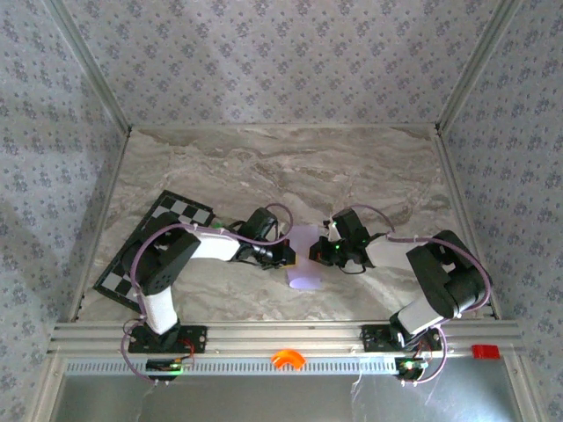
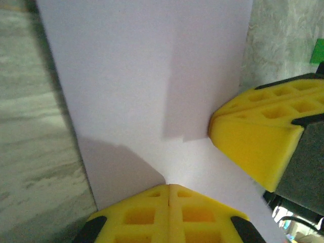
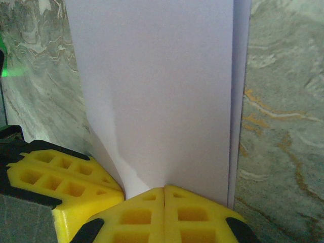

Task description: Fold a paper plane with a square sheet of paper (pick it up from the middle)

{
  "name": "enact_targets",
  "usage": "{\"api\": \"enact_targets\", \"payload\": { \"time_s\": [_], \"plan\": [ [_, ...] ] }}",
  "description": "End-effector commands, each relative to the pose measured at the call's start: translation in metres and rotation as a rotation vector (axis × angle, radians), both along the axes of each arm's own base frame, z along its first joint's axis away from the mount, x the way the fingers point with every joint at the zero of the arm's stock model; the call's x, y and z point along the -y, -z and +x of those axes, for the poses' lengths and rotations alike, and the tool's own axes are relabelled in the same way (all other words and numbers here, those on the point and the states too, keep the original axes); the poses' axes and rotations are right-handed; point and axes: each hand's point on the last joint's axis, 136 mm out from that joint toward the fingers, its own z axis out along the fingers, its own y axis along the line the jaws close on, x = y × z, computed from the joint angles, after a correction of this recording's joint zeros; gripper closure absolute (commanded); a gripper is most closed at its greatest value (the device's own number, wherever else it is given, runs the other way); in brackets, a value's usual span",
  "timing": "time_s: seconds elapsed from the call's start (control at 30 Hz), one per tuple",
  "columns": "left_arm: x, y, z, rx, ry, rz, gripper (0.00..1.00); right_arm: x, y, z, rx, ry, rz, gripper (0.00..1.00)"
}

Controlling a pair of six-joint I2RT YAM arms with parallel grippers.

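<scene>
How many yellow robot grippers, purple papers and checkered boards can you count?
yellow-fingered robot grippers: 2, the left gripper and the right gripper
pale lilac sheet of thin paper: 1
black-and-white checkered flat board: 1
Total: 4

No writing, label, brand name, number or sign can be read in any of the three views.
</scene>
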Motion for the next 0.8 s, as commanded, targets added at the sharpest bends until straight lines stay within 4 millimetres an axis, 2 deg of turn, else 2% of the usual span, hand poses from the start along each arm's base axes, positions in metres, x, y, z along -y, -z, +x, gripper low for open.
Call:
{"api": "enact_targets", "payload": {
  "time_s": [0.0, 0.1, 0.27, 0.37, 0.5, 0.63, 0.77],
  "plan": [
    [-0.040, 0.037, -0.027, -0.060, 0.046, 0.209, 1.00, 0.037, 0.043, -0.032, -0.143, 0.061, -0.184, 1.00],
    [-0.034, 0.023, -0.024, -0.037, 0.041, 0.178, 1.00, 0.037, 0.044, -0.033, -0.145, 0.061, -0.185, 1.00],
    [-0.008, -0.020, -0.015, 0.009, 0.045, 0.064, 1.00, 0.038, 0.043, -0.032, -0.143, 0.064, -0.186, 1.00],
    [0.006, -0.031, -0.014, 0.009, 0.061, 0.020, 1.00, 0.039, 0.044, -0.033, -0.147, 0.065, -0.188, 1.00],
    [0.011, -0.027, -0.013, -0.002, 0.046, -0.004, 1.00, 0.040, 0.045, -0.034, -0.148, 0.067, -0.190, 1.00],
    [0.004, -0.016, -0.019, -0.014, 0.036, 0.011, 1.00, 0.040, 0.045, -0.034, -0.147, 0.066, -0.188, 1.00],
    [-0.011, 0.004, -0.031, -0.048, 0.041, 0.051, 1.00, 0.040, 0.046, -0.034, -0.150, 0.067, -0.189, 1.00]
  ]
}}
